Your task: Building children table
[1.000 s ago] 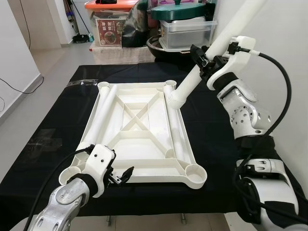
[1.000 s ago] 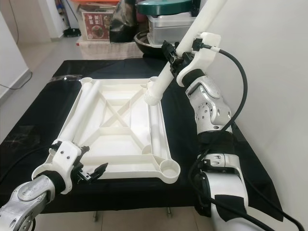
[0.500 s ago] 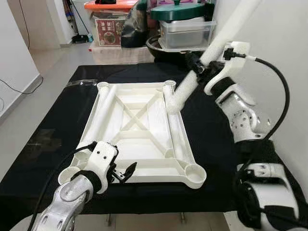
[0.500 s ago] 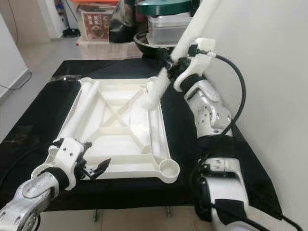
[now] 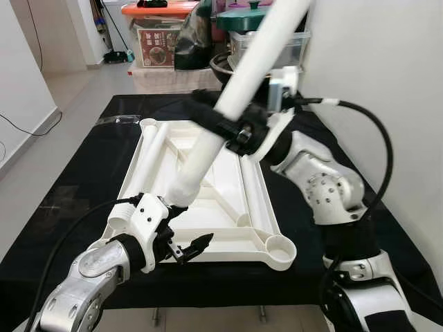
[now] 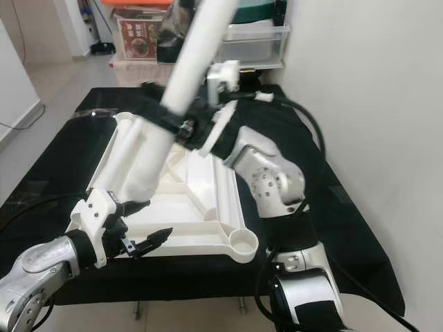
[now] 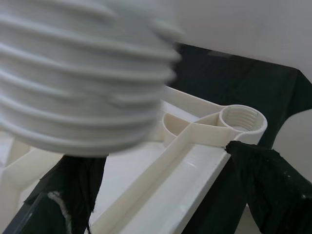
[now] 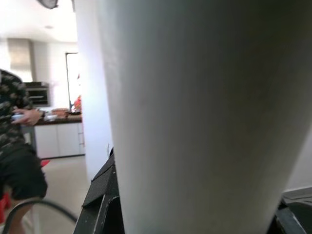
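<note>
Currently, long white plastic table leg (image 5: 239, 86) clamped by right gripper (image 5: 232, 128), slanted over upturned cream plastic tabletop (image 5: 259, 200) on black cloth (image 5: 76, 180), left gripper (image 5: 187, 245) spread at near edge.

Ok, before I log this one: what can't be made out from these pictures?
- Top of the white table leg: cut off by the upper edge of both eye views.
- Its threaded end: blurred in the left wrist view, too close to the lens.
- Near-left socket of the tabletop frame: hidden behind the left end effector in the eye views.
- Right end effector: its fingers wrap the leg, and in the right wrist view the leg blocks them.
</note>
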You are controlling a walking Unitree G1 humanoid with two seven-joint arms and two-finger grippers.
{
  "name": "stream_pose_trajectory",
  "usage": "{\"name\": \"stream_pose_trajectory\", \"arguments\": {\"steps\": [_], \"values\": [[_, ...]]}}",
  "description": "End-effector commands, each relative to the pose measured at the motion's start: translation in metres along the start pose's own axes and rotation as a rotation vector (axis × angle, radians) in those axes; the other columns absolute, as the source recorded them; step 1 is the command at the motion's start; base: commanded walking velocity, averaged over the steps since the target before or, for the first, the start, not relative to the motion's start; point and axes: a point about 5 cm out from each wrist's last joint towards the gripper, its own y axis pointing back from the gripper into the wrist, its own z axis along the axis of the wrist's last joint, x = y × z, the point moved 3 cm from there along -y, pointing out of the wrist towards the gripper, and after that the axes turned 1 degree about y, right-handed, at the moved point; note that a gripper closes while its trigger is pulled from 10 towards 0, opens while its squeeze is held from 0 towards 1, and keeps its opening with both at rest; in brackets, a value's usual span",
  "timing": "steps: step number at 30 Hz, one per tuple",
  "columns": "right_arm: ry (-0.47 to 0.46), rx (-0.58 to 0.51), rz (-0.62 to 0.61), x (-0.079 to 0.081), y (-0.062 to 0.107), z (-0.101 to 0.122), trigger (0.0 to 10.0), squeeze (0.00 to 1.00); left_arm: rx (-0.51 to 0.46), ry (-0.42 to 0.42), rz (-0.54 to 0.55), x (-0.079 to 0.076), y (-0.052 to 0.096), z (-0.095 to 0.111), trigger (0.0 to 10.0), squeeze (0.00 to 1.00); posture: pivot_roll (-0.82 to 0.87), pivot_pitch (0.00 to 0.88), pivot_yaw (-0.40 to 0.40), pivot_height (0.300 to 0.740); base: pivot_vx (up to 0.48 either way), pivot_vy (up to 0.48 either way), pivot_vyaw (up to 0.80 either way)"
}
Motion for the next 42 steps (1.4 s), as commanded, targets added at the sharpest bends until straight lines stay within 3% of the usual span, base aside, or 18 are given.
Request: {"name": "stream_pose_trajectory", "arguments": {"steps": [1,4,6,16,18,27,28,35,42], "values": [[-0.002,-0.003,0.034,0.005,-0.001,0.002,0.0,0.00,0.011,-0.002,0.004,0.002,0.004,0.001,10.0,0.00,0.05,0.000,-0.027,0.740,0.000,0.000,0.00],[-0.017,0.001,0.088,0.011,0.002,0.002,0.0,0.00,0.001,0.024,0.008,0.002,0.012,0.002,10.0,0.00,0.06,0.000,-0.033,0.740,0.000,0.000,0.00],[-0.027,0.000,0.108,0.011,0.006,0.003,0.0,0.00,0.010,0.053,-0.023,-0.006,0.017,-0.002,10.0,0.00,0.06,0.000,-0.034,0.740,0.000,0.000,0.00],[-0.070,0.024,0.234,0.023,0.010,-0.003,0.0,0.00,0.003,0.065,-0.068,-0.008,0.015,0.001,10.0,0.00,0.07,0.000,-0.040,0.740,0.000,0.000,0.00],[-0.087,0.040,0.298,0.034,0.011,-0.009,0.0,0.00,-0.004,0.056,-0.124,-0.015,0.007,0.005,10.0,0.00,0.07,0.000,-0.032,0.740,0.000,0.000,0.00],[-0.129,0.057,0.388,0.048,0.011,-0.018,0.0,0.00,-0.044,0.055,-0.274,-0.034,-0.007,0.021,10.0,0.00,0.07,0.000,-0.032,0.740,0.000,0.000,0.00],[-0.133,0.063,0.406,0.050,0.009,-0.020,0.0,0.00,-0.043,0.056,-0.338,-0.045,-0.012,0.022,10.0,0.00,0.06,0.000,-0.025,0.740,0.000,0.000,0.00],[-0.124,0.069,0.435,0.055,0.007,-0.020,0.0,0.00,0.017,0.042,-0.450,-0.063,-0.017,0.012,10.0,0.00,0.05,0.000,-0.016,0.740,0.000,0.000,0.00],[-0.108,0.088,0.455,0.058,0.006,-0.023,0.0,0.00,0.059,0.024,-0.455,-0.061,-0.015,0.005,10.0,0.00,0.05,0.000,-0.008,0.740,0.000,0.000,0.00]]}}
